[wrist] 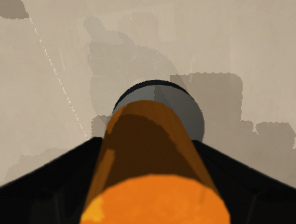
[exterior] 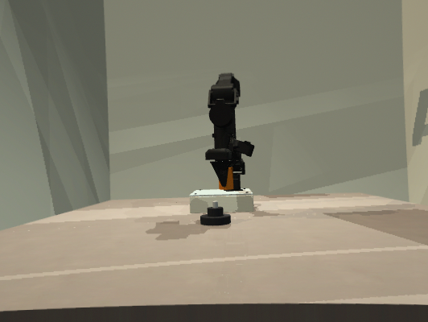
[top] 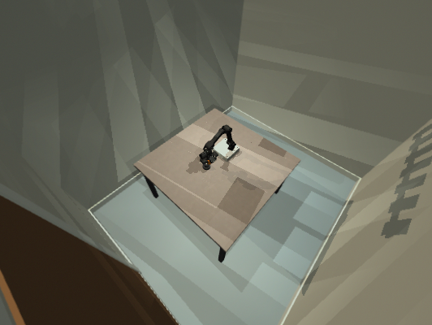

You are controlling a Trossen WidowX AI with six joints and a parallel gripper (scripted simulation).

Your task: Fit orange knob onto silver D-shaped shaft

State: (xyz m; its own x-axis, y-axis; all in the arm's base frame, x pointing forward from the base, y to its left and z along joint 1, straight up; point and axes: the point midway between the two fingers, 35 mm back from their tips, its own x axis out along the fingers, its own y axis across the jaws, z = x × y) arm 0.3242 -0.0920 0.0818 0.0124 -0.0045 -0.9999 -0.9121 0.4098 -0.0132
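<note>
Hiding own underside and hole, knob [top: 209,162] [exterior: 230,179] [wrist: 155,197] sits gripped in claw [top: 211,158] [exterior: 226,185] [wrist: 145,147], in air above surface [top: 244,162] [exterior: 121,258] [wrist: 45,100]. Bright orange top, cut off by wrist view's lower edge; sides shaded brown, tapered look. Finger covers part of knob in exterior view. Pedestal [top: 206,166] [exterior: 216,220] [wrist: 192,120] round, black in exterior view, partly behind knob in wrist view. Shaft [exterior: 215,204] silver, bare, its flat side too small to tell. White box [top: 226,149] [exterior: 221,202] under arm [top: 217,138] [exterior: 224,117]. No readable writing.
</note>
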